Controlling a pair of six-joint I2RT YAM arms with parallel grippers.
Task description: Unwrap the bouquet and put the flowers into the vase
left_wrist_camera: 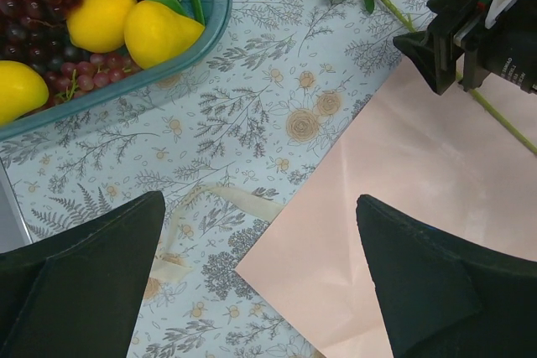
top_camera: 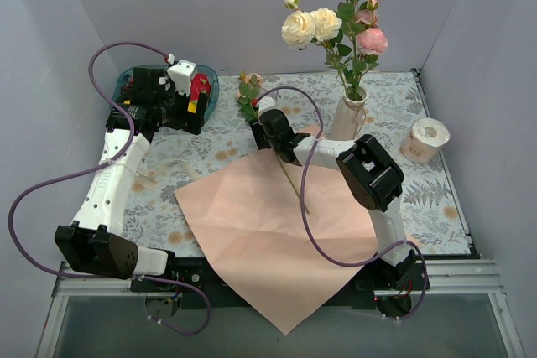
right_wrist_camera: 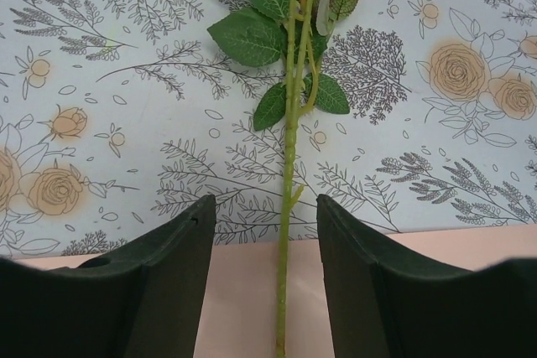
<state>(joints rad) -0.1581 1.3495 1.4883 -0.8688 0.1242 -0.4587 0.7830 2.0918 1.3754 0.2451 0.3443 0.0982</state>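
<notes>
Mostly done — the paper sheet (top_camera: 277,224) lies flat at lower centre, and several flowers (top_camera: 336,23) stand in the vase (top_camera: 348,115) at upper right. One rose (right_wrist_camera: 289,148) lies on the counter (top_camera: 210,144), its stem between the jaws of the spread right pincer (right_wrist_camera: 267,207) — the left pincer (left_wrist_camera: 260,200) is spread too, empty.

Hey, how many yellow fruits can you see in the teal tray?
3 yellow fruits: one and another side by side near the teal tray's rim, a third at the left edge of the left wrist view. More may be hidden.

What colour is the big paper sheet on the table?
Plain pink-salmon paper sheet, clearest in the top view.
</notes>
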